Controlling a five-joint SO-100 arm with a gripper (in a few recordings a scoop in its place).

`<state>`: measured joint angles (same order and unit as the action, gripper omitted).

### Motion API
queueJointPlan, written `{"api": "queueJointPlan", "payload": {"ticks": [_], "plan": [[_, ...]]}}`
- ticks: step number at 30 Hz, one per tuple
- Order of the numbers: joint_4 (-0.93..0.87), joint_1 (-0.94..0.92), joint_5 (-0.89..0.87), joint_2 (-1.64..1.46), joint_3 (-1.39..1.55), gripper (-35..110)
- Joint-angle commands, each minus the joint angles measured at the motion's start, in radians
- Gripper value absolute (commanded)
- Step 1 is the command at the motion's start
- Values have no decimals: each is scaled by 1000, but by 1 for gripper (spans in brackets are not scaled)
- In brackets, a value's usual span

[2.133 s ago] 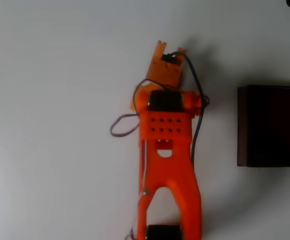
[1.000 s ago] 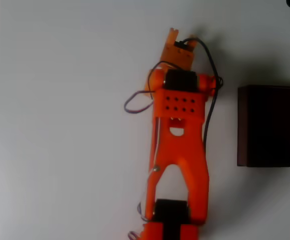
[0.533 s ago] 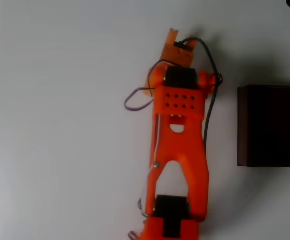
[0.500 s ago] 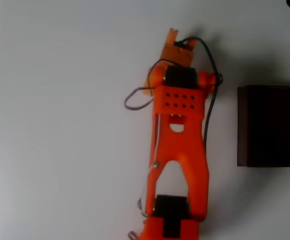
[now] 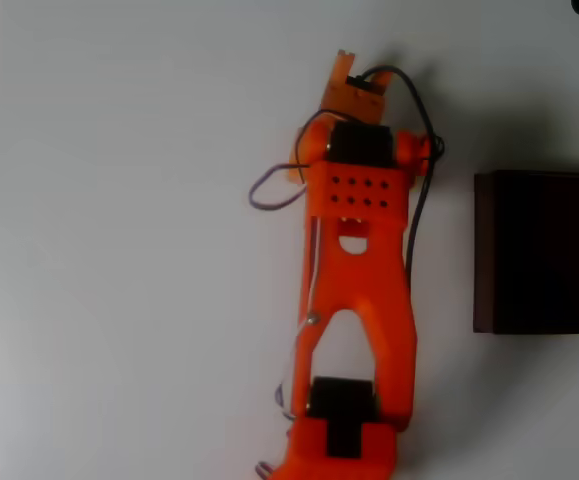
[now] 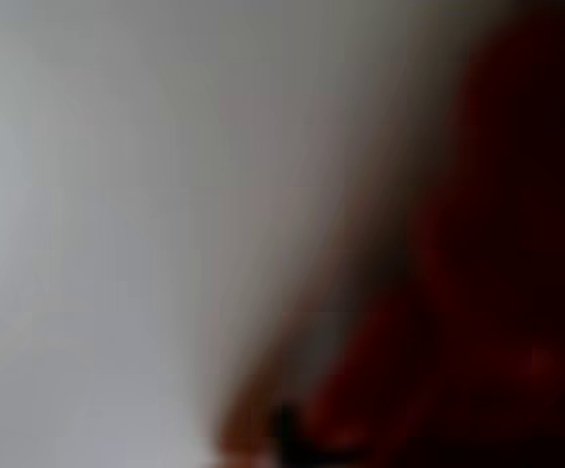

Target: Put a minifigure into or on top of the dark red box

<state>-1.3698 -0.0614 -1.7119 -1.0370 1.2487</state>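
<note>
I can't make out the tiny red toy minifigure or how wide my orange tool [image 5: 347,75] stands, up-left of the dark maroon rectangular box [image 5: 541,250] on the white table [image 5: 119,250]; I'd judge the figure light, rigid, slippery, best pinched across the torso.

arm [image 5: 354,290]: orange plastic, matt | dark red box [image 5: 541,250]: possibly matt

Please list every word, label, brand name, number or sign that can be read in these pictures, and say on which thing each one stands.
There is no readable text in either view.
The orange arm, the dark red box and the white table carry no visible words, labels or numbers in the overhead view.
The wrist view is too blurred to show any writing.
</note>
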Motion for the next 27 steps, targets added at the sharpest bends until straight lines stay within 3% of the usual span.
{"api": "queueJointPlan", "payload": {"ticks": [1,27], "plan": [[-28,-11,-5,-14,-43,16],[-150,-21,32,101,-236,5]]}}
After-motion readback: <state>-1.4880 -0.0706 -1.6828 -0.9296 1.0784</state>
